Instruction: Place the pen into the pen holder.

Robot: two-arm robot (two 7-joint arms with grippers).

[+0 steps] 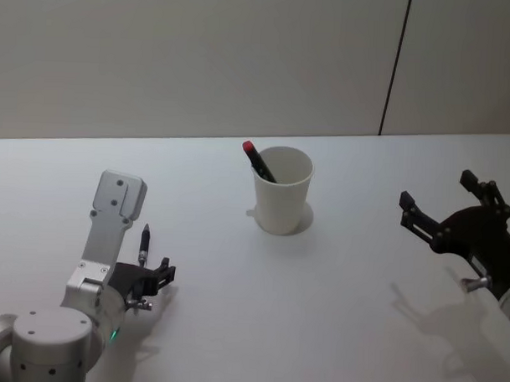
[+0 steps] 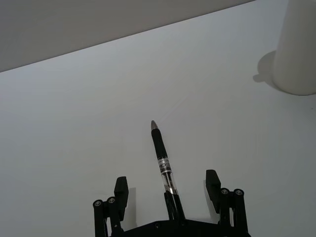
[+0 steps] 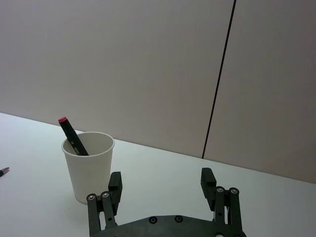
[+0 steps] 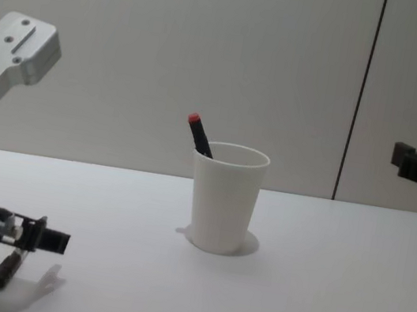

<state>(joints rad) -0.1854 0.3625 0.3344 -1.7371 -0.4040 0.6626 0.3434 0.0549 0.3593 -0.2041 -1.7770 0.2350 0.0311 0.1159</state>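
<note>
Left gripper point(image 2: 167, 183) low at 7 o'clock, fingers apart astride pen point(image 2: 159, 148). Right gripper point(image 3: 163, 178) at 3 o'clock, spread, empty. Another pen point(image 1: 258, 160) stands inside pen holder point(image 1: 281, 200), leaning toward 11. Risk: a nudge from either arm tips the light pen holder.

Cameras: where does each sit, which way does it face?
Head: high, looking down at the table; pen holder centre, left gripper lower left, right gripper right.
Chest: lower, looking across; pen holder side-on, grippers at both edges.
Left wrist: behind its open gripper, facing table and pen holder.
Right wrist: behind its open gripper, facing pen holder and wall.
Head and chest share the pen standing in the pen holder.
</note>
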